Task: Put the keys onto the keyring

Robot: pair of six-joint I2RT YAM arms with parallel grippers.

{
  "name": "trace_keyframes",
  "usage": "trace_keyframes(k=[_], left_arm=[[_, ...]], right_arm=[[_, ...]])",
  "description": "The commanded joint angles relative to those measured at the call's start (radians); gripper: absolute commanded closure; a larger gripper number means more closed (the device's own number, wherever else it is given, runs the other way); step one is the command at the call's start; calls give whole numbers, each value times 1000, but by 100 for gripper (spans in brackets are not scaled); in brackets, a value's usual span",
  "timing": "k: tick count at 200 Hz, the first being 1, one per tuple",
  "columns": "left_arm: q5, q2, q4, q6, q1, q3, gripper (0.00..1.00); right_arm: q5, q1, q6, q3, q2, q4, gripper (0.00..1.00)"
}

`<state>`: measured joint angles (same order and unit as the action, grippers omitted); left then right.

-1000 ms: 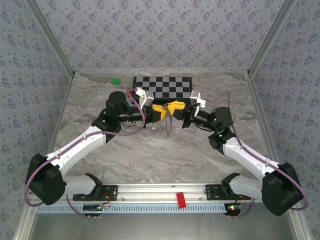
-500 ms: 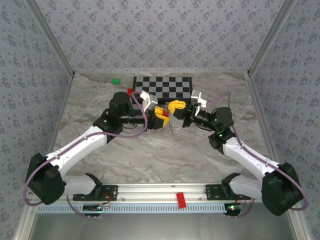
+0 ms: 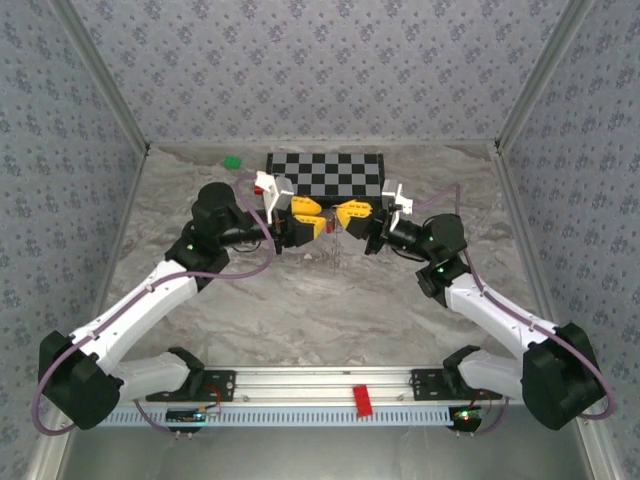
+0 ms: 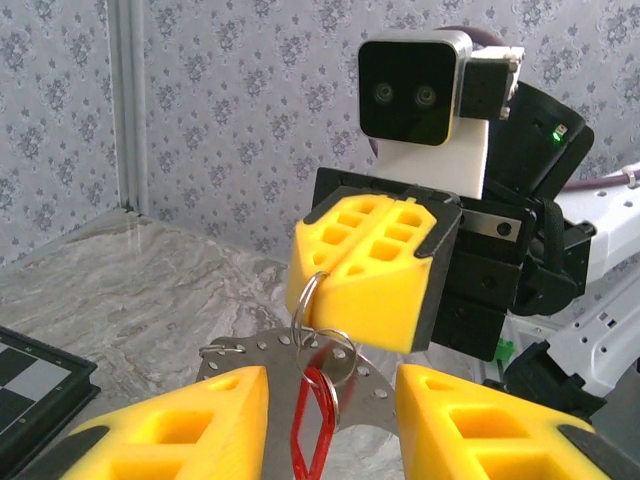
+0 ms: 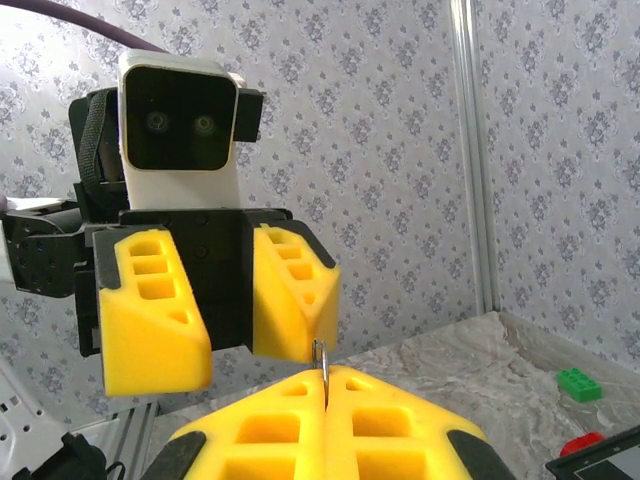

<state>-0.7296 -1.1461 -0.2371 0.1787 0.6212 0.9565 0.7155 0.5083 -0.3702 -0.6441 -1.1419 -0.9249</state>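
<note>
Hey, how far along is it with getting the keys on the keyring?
Nearly done, it seems. The red key hangs from the keyring, apparently threaded on. The right claw pinches the ring; the left claw stands open near the key, gripping nothing. Left: perhaps only setting it down.

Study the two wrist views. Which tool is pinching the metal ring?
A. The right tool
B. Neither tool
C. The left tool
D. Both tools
A: the right tool has its yellow fingers shut on the ring, while the fingers of the left tool stand apart.
</note>
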Motion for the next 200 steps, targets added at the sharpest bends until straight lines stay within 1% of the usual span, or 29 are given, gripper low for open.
trace_keyframes(k=[1, 59, 77, 88, 160, 200], left_arm=[[0, -23, -57, 42, -7, 40, 63], [-29, -59, -111, 86, -14, 52, 64], [-36, -67, -125, 94, -15, 55, 67], [-44, -73, -138, 101, -15, 58, 67], [-105, -98, -127, 102, -15, 65, 70], [-120, -104, -124, 103, -15, 60, 70]], right_arm=[[23, 1, -19, -8, -2, -65, 100], [46, 6, -18, -20, -7, -60, 100], [51, 9, -16, -22, -11, -58, 100], [51, 10, -17, -21, -12, -58, 100], [41, 9, -12, -25, -10, -58, 100], [31, 7, -14, -21, -10, -69, 100]])
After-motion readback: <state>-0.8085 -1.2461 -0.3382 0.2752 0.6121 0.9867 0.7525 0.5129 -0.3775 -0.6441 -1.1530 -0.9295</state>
